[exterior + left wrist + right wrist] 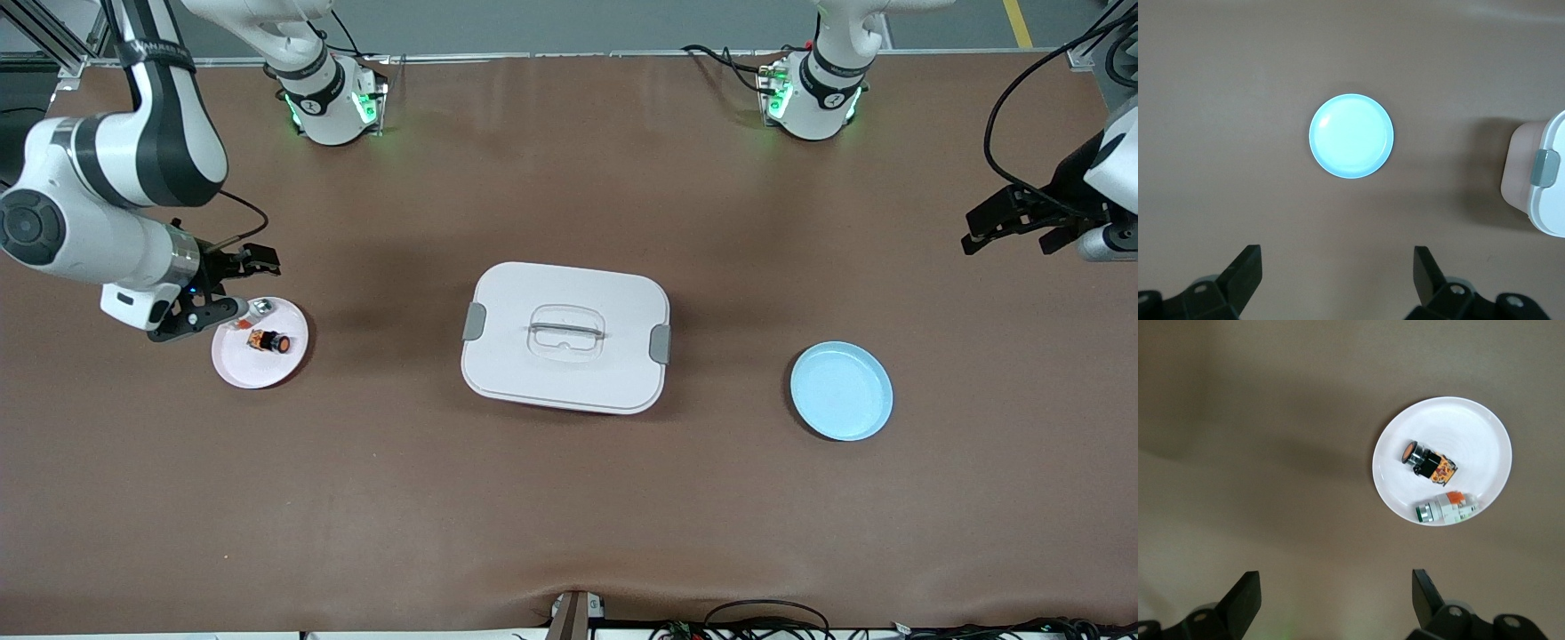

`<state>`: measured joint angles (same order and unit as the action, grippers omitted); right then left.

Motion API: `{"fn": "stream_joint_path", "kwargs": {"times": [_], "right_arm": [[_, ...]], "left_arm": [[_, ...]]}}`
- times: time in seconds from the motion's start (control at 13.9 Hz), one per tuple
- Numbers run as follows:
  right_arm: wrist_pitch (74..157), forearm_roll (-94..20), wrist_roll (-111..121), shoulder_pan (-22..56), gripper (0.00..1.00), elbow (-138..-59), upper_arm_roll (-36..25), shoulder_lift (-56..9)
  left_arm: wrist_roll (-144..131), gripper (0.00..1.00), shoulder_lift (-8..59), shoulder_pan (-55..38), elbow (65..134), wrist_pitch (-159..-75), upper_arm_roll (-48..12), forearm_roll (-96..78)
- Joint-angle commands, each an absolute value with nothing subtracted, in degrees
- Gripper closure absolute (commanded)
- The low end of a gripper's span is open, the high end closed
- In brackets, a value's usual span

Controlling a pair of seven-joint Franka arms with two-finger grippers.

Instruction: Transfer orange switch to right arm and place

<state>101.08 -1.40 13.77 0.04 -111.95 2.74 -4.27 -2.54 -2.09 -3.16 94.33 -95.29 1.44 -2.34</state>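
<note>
The orange switch (269, 340) (1426, 462), a stubby black cylinder with an orange cap, lies on its side on a small white plate (240, 369) (1465, 433) toward the right arm's end of the table. My right gripper (240, 284) (1335, 587) hangs open over the table just beside that plate's rim, with nothing between its fingers. At the left arm's end, my left gripper (1009, 240) (1337, 263) is also open and empty, over bare table. A pale blue plate (841, 391) (1351, 136) lies empty there.
A silvery-white piece with a green end and an orange mark (253, 309) (1446, 508) shares the white plate with the switch. A white lidded box with grey clasps (565, 336) (1545, 180) stands in the middle of the table between the two plates.
</note>
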Motion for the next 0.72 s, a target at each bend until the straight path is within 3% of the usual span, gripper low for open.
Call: {"fn": "stream_joint_path", "kwargs": {"times": [0.0,0.22,0.65], "right_arm": [[92.67,-1.49,8.62,1.31,0.0,-102.96,2.46,-4.39],[87.37,-1.23,5.12,0.97,0.0,-94.33,2.29,-5.01],[82.9,-1.23,1.85,-1.93,0.0,-87.91,1.85,-5.1]], "left_arm": [[-3.25,0.0,-1.84,-2.9,92.81,-93.96,0.97,-0.79],[-3.16,0.0,-1.93,-3.08,92.46,-93.96,0.88,-0.79],[-3.08,0.0,-1.93,-2.9,91.93,-93.96,0.97,-0.79]]}}
